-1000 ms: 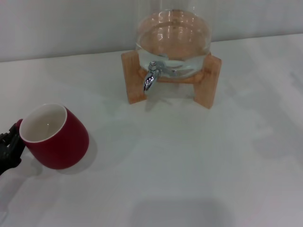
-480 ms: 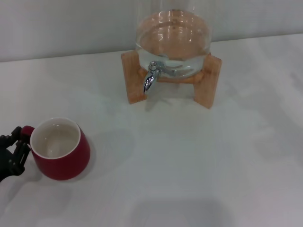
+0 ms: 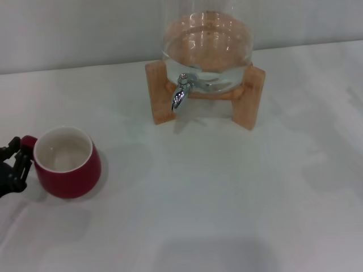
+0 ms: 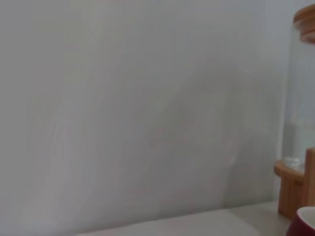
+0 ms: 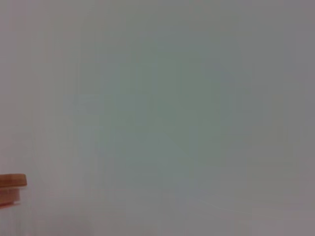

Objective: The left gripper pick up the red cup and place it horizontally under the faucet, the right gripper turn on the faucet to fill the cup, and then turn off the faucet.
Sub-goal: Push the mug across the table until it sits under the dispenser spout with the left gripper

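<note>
The red cup [image 3: 68,164] looks like glazed ceramic: rigid, probably fairly heavy for its size, slick on its rounded wall and liable to chip or crack if knocked against the wooden stand [image 3: 160,93]. Its bulging body would likely slide out of a pinch, so the small loop handle [image 3: 27,141] is the surest place to grip, though a hold there lets the cup swing or tip, which will matter more once it carries water. It is held upright, mouth up and empty, near the left edge of the tabletop [image 3: 227,198], well apart from the faucet [image 3: 180,93], which sits toward the far edge on the front of the glass jar [image 3: 207,42]. The left gripper [image 3: 14,164] is at the tabletop's left edge, just beside the cup on its handle side, its black fingers [image 3: 21,161] touching the handle and seemingly closed around it, though the exact contact is hard to make out. The right gripper shows in no view.
</note>
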